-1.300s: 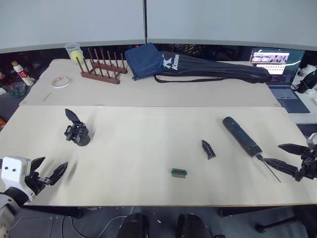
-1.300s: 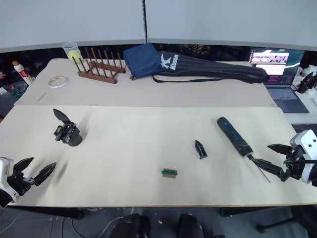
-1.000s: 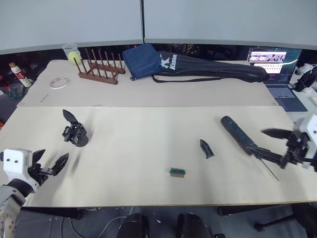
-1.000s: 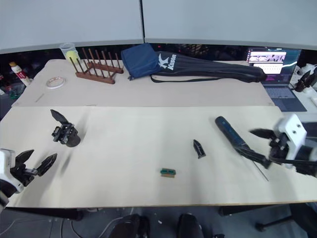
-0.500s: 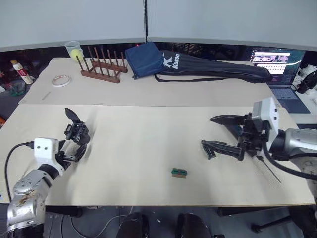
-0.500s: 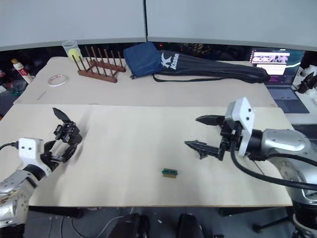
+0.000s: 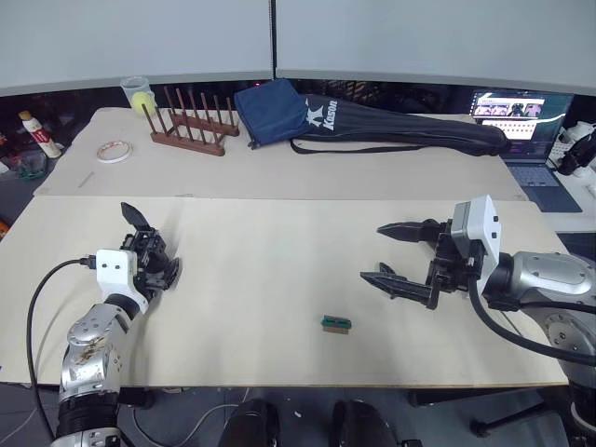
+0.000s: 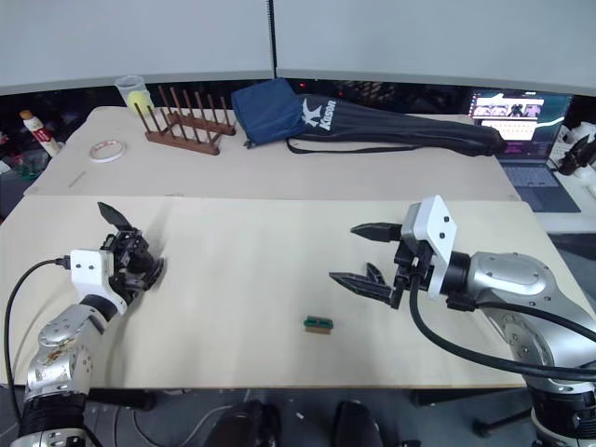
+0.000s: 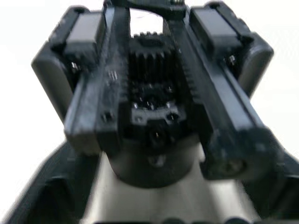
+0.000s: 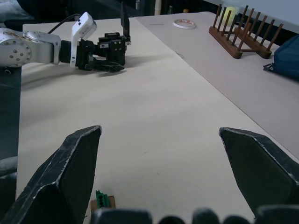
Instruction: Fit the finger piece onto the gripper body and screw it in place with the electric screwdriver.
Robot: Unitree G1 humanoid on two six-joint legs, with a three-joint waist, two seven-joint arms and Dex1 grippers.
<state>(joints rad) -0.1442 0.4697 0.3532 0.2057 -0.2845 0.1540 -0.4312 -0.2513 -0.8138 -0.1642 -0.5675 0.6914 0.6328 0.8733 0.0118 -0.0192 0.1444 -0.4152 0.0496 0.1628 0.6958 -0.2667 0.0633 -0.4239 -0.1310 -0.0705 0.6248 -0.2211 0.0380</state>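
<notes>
This looks like a robotics lab or workshop. A long pale wooden bench [image 7: 279, 307] is set against a second one behind it, both backed by plain grey partition panels [image 7: 391, 37]. At the far right corner an open laptop [image 7: 523, 126] shows a lit screen. Along the far edge lie a long black fabric bag [image 7: 400, 130] and a blue pouch [image 7: 270, 112], with a wooden peg rack [image 7: 191, 126], a roll of tape [image 7: 115, 152], a plastic cup [image 7: 138, 93] and a small bottle [image 7: 33, 133] towards the far left corner. Cables run under the near edge
</notes>
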